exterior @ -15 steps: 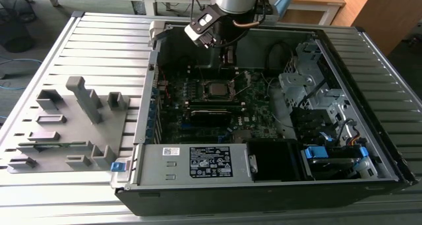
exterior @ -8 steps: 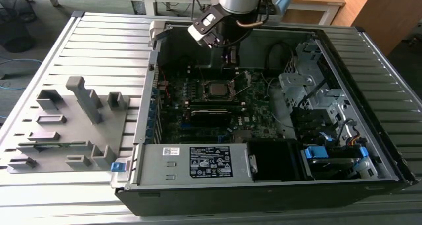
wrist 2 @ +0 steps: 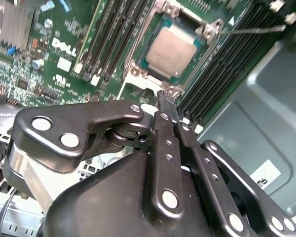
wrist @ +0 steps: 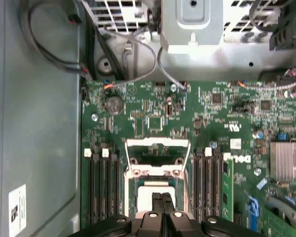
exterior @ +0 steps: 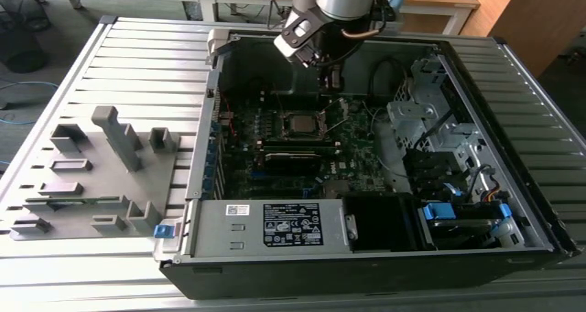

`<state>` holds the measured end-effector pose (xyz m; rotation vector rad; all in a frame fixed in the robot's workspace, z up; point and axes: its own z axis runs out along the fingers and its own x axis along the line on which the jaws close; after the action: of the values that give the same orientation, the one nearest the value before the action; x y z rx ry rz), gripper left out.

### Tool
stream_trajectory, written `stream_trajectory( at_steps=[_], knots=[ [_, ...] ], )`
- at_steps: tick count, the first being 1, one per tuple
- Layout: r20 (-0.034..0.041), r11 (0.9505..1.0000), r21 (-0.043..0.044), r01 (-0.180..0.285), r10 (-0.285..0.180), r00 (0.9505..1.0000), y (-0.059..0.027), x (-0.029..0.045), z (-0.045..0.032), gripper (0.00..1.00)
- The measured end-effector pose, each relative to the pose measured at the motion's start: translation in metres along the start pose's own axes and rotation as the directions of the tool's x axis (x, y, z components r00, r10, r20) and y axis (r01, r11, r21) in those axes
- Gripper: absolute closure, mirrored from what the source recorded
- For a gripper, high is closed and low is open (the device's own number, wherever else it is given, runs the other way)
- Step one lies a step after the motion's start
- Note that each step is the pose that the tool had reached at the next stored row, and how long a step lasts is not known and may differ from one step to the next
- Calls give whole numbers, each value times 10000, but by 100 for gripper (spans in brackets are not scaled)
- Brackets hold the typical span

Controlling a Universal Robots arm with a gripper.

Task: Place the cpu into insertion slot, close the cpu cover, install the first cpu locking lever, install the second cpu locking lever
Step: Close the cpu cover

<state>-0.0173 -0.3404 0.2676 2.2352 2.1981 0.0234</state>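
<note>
Cpu [exterior: 300, 123] lies in the insertion slot [exterior: 316, 135] on the motherboard [exterior: 355, 139] in the exterior view, with the gripper [exterior: 331, 84] above it. In the second wrist view, the fingers [wrist 2: 164, 106] are pressed together, empty, beside the seated chip [wrist 2: 171, 52]. In the first wrist view, the cpu cover [wrist: 158, 144] stands flipped open.

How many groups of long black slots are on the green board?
2: one bank of long narrow black slots on one side of the small square silver-grey chip, another bank on its opposite side. More may be hidden.
</note>
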Motion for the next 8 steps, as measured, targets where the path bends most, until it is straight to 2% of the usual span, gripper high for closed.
stream_trajectory(
  at_steps=[8],
  knots=[
    [0, 10000, 0, 0, 0, 10000, 204, 3, 3, 90]
  ],
)
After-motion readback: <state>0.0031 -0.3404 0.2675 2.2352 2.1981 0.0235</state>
